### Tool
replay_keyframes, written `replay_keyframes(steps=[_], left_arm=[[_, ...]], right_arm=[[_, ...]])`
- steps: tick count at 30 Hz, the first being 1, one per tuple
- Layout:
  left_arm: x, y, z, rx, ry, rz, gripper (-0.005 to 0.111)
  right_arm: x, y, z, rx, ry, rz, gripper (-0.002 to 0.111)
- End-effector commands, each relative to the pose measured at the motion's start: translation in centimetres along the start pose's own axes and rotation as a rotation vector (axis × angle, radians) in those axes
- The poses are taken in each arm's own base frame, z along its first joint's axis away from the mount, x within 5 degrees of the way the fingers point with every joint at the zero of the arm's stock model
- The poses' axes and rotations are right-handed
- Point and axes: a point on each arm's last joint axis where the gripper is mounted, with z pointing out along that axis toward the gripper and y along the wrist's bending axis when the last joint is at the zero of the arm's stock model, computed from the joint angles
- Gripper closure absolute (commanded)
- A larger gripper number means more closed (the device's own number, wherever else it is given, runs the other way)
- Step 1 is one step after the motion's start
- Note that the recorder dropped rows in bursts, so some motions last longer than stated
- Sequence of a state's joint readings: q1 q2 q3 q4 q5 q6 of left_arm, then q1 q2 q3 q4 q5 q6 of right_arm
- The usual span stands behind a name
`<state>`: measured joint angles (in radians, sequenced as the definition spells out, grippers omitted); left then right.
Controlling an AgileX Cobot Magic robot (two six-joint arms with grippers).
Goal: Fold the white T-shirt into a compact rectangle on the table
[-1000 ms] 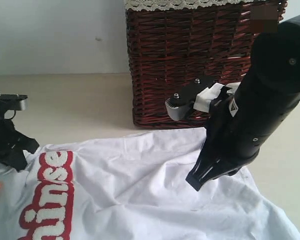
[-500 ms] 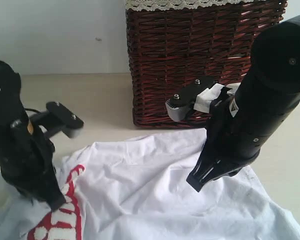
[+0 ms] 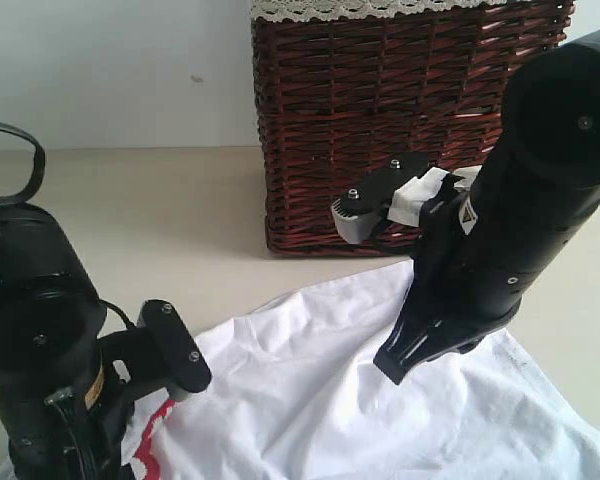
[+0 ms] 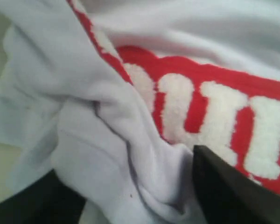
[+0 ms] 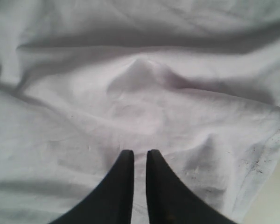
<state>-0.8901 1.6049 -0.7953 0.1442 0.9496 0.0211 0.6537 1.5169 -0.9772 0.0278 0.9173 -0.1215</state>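
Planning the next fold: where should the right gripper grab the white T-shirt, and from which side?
Probably the edge of the white T-shirt on the right arm's side. It lies flat with the table showing beyond it, while the wicker basket crowds the far edge. Bring the right gripper, now nearly shut above the cloth, in low from that open side with jaws opened.

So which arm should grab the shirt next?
Probably left: the left pincer stands open around a bunched fold of the white T-shirt by the red lettering. The right pincer is nearly shut, hovering over plain cloth.
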Motion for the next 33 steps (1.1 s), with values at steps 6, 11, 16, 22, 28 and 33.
replay_keyframes(steps=[6,11,16,22,28,33], left_arm=[[0.3,2.8,-4.0,-0.237,-0.197,-0.198,0.03],[1.0,7.0,-3.9,-0.219,-0.246,-0.448,0.033],[2.7,13.3,0.0,0.028,-0.198,-0.79,0.067],[0.4,12.7,4.1,0.3,-0.162,-0.72,0.074],[-0.5,13.0,5.5,0.329,-0.101,-0.695,0.076],[-0.8,13.6,5.1,0.298,-0.12,-0.661,0.107]], right_arm=[[-0.1,0.0,-0.4,-0.002,-0.008,-0.005,0.095],[0.0,0.0,-0.4,-0.002,-0.006,-0.005,0.095],[0.0,-0.1,-0.4,0.001,-0.004,-0.008,0.095],[0.0,-0.1,-0.4,0.002,-0.006,-0.008,0.095],[0.0,0.0,-0.4,-0.002,-0.006,-0.005,0.095],[0.0,0.0,-0.4,-0.002,-0.006,-0.005,0.095]])
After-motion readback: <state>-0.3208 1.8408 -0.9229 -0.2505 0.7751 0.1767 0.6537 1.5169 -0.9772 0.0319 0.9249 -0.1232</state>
